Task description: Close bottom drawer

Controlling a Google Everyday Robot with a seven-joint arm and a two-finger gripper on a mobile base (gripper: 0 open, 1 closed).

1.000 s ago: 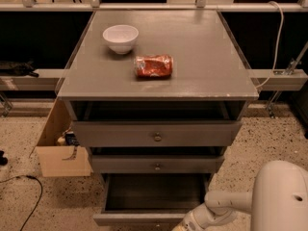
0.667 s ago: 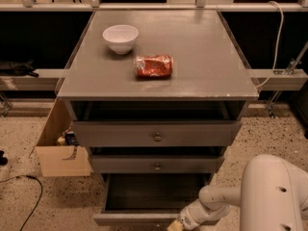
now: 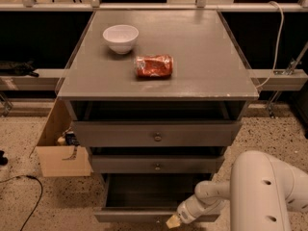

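Camera view: the bottom drawer [image 3: 125, 216] stands pulled out at the base of the grey cabinet [image 3: 202, 66], with its dark interior exposed. The gripper [image 3: 174, 220] is positioned low against the drawer's front panel, right of centre. Its aperture cannot be determined. A white bowl [image 3: 120, 36] and a red can [image 3: 153, 65] rest on the cabinet top.

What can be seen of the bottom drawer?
The bottom drawer, lowest of three in the grey cabinet, stands pulled out. Its inside looks dark grey and bare; its front is flat, grey and wood-like. The pincer is at that front, right of its middle; whether it touches cannot be told.
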